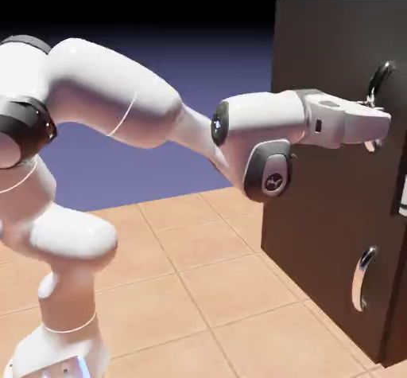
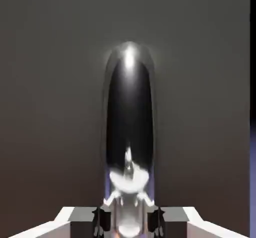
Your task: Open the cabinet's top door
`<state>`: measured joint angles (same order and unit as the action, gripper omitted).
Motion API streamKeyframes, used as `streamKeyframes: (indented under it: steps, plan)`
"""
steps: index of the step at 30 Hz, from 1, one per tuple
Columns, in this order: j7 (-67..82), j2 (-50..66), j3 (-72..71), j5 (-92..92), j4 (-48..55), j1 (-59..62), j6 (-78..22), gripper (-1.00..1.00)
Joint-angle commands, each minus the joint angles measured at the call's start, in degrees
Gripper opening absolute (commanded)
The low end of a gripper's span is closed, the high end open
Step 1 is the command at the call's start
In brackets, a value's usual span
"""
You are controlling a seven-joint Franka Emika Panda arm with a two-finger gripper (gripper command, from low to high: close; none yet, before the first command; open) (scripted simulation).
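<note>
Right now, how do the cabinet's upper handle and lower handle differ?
The upper handle has the claw closed on it; the lower handle has nothing on it. The arm's end partly hides the upper handle in the exterior view, while the lower handle shows whole. Both are curved, shiny chrome and mounted upright.

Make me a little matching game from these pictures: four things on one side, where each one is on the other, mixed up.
1. Upper handle
2. Lower handle
3. Tiled floor
4. Hand

A. under the arm and cabinet
B. closed on a chrome handle
C. on the top door, partly hidden by the hand
D. near the cabinet's bottom, untouched

Pairs: 1-C, 2-D, 3-A, 4-B
</note>
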<state>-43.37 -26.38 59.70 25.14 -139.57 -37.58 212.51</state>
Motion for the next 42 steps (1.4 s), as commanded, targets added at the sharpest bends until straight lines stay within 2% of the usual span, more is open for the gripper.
streamKeyframes:
  steps: [1, 17, 24, 30, 42]
  plan:
    - [0.7, 0.0, -2.0, -1.4, -0.9, 2.0, 0.2, -1.0]
    - [12.2, -6.4, -35.2, -26.2, -15.4, 31.4, 2.3, -1.0]
    - [0.7, -5.8, -45.4, -18.7, -17.0, 45.9, 2.5, -1.0]
    - [-0.3, -11.3, -57.3, -24.4, -21.7, 56.8, 1.2, -1.0]
    - [-29.0, -14.3, -69.0, 0.0, -21.6, 80.5, 2.5, -1.0]
